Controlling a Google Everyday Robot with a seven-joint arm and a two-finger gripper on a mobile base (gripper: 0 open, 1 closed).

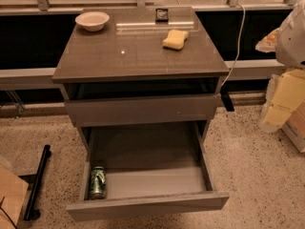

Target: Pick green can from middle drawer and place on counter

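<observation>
The claw is shown at the right edge of the view, wide open, though its height relative to the table top cannot be told. The small green can with pale markings (pixel 97 182) is seen, apparently upright, in the front left corner of the pulled-out, wide grey-brown middle drawer (pixel 157 182). It is touching or just beside the left wall, below the front left corner of the glossy grey-brown table (pixel 138 61). A descent from above is advised, with the grip set across the can's width and kept off the thin side wall and the drawer front. For placing, the front half of the table is to be preferred, well apart from the yellow sponge (pixel 175 39) towards the right edge and the pale round bowl (pixel 92 20) at the rear left corner.
</observation>
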